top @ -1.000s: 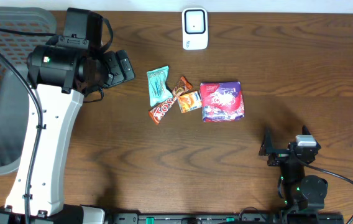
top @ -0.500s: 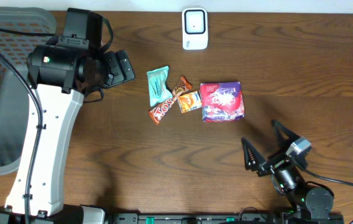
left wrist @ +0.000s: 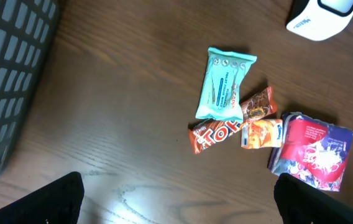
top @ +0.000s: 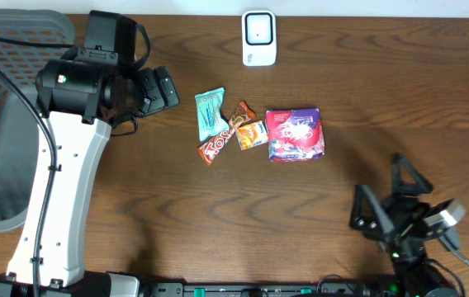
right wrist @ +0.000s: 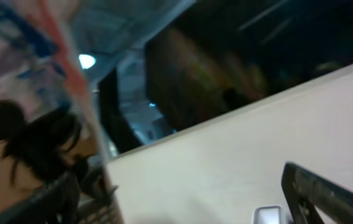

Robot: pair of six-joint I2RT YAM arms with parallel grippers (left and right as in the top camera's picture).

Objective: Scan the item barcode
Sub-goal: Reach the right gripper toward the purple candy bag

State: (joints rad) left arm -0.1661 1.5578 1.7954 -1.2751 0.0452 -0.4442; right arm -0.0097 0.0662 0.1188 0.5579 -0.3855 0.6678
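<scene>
Left gripper (left wrist: 179, 196) fingers wide apart, empty, just left of the snack cluster; teal packet (top: 210, 112) and purple pack (top: 296, 134) mid-table; right gripper (top: 383, 192) spread, empty, near front edge; scanner (top: 258, 38) at far edge.

White scanner (top: 259, 37); four snack packets (top: 251, 133) (lying flat) clustered near it.
</scene>
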